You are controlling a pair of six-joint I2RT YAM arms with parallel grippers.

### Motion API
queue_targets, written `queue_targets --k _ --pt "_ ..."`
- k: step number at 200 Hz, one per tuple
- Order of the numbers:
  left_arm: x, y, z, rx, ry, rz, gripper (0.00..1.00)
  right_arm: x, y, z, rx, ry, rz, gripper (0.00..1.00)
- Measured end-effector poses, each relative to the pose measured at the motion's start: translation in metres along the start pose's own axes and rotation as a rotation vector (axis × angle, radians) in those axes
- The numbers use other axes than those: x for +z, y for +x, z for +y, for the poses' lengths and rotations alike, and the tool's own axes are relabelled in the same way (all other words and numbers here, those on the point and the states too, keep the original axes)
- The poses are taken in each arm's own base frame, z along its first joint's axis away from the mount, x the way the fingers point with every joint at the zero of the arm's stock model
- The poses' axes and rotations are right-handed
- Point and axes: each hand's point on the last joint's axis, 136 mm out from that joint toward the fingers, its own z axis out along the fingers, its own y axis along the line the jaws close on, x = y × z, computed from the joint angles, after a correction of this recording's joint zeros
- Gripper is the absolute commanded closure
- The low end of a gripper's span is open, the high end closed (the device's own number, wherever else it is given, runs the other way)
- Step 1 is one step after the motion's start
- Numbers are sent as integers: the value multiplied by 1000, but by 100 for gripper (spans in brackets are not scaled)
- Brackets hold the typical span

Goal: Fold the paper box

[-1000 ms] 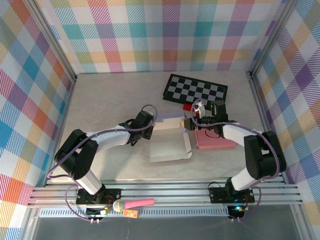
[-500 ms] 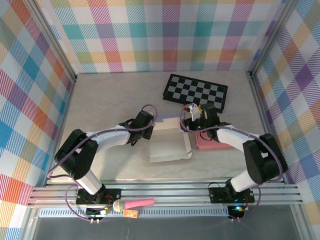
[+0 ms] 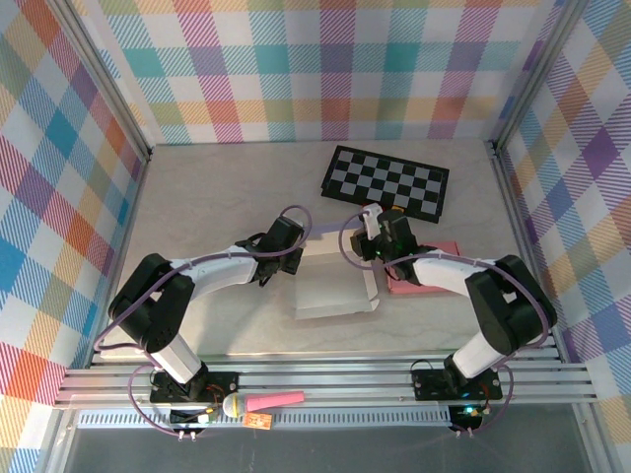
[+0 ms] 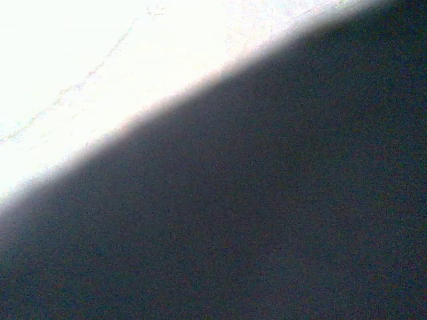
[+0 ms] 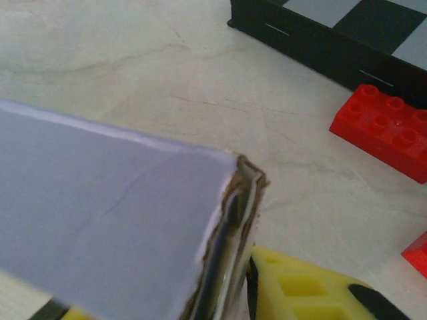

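The right gripper point(image 3: 375, 254) straddles a side wall of the white folded paper box point(image 3: 333, 286) at the box's 2 o'clock corner. Its yellow finger point(image 5: 300, 290) sits right against the doubled paper edge, though whether the jaws have clamped cannot be told. The left gripper point(image 3: 288, 258) is closed at the box's 10 o'clock corner. The box lies on the pale marbled table point(image 3: 217, 197), with a black-and-grey checkered board point(image 3: 386, 179) at its 1 o'clock.
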Motion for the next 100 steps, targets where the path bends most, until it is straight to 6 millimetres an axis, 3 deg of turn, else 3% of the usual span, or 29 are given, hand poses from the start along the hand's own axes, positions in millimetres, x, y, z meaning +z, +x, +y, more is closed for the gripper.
queue_targets --k 100 --pt "3 -4 5 -1 -28 7 100 13 0 -6 -23 191 -45 96"
